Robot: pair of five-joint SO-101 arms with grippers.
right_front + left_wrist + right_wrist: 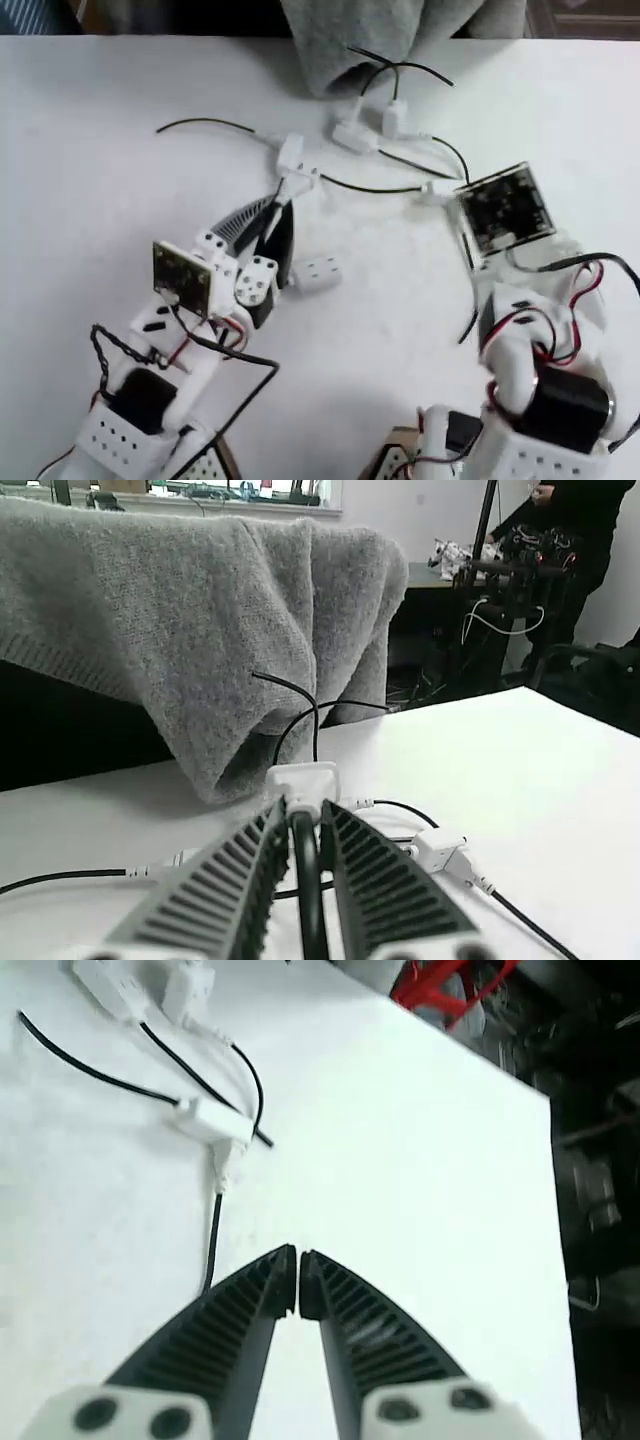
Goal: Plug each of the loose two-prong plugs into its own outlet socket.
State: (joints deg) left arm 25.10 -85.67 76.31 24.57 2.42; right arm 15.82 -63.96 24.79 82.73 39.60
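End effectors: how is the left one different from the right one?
The left end effector grips a black cable; the right end effector is shut on nothing. The left points at a grey sweater; the right points over the white table. Both have black ribbed fingers.

The left arm (pixel 150 322) stretches from the near left edge of the bench (pixel 100 150) toward its middle. The left gripper (pixel 300 815) lies low and nearly level, its fingers closed on a black cable (pixel 307 890). The right arm (pixel 508 365) stands folded at the near right, wrist tipped downward, with the right gripper (pixel 298 1257) pressed together at the fingertips.
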